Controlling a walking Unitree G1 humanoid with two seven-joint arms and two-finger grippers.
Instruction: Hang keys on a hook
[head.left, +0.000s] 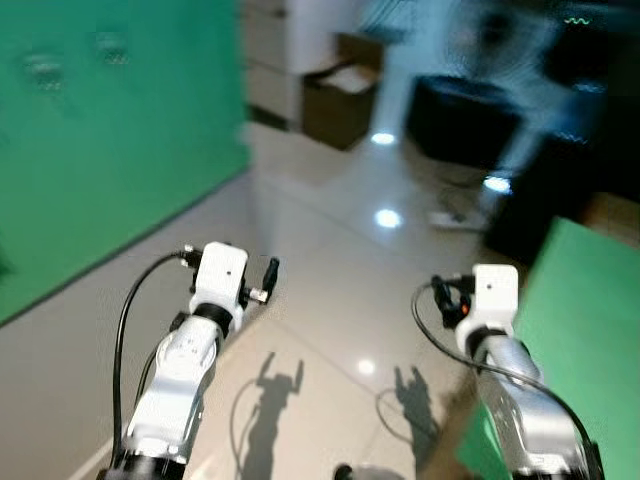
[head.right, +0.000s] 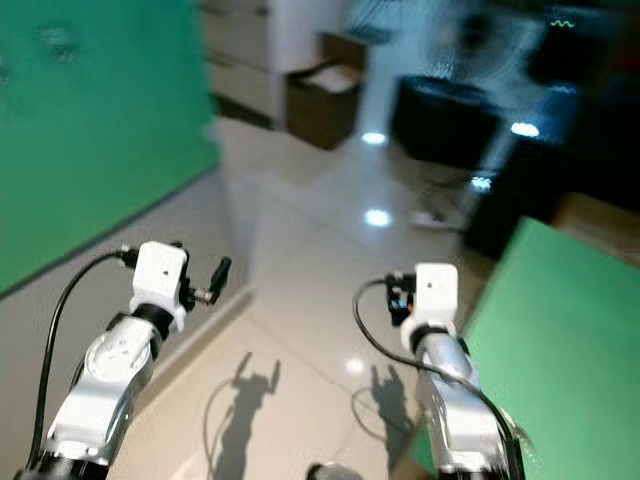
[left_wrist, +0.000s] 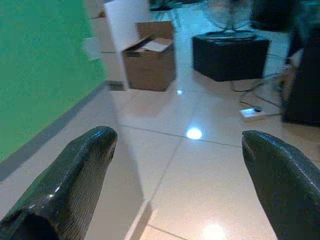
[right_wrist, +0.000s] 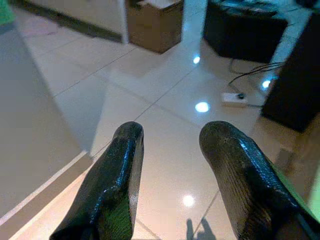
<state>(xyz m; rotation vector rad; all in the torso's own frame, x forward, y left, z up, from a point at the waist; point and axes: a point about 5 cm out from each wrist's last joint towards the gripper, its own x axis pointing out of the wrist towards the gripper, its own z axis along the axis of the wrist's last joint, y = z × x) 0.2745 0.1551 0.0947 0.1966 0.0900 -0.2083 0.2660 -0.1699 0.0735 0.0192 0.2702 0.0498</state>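
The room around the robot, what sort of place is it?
Probably a home room set up for recording, not tidy living space: glossy tiled floor, green backdrop wall, an open cardboard box, and a power strip with loose cables.

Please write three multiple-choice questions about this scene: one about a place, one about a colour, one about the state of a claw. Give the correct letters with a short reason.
1. Where does the cardboard box stand?
A. on the tiled floor near the green wall
B. on the black block
C. in the left claw

2. What colour is the wall on the robot's left?
A. white
B. green
C. brown

3. What is the state of the left claw?
A. shut on keys
B. shut and empty
C. open and empty

Answers: 1 A, the left wrist view shows the box on the floor by the wall. 2 B, the head views show it green. 3 C, its fingers stand wide apart with only floor between.
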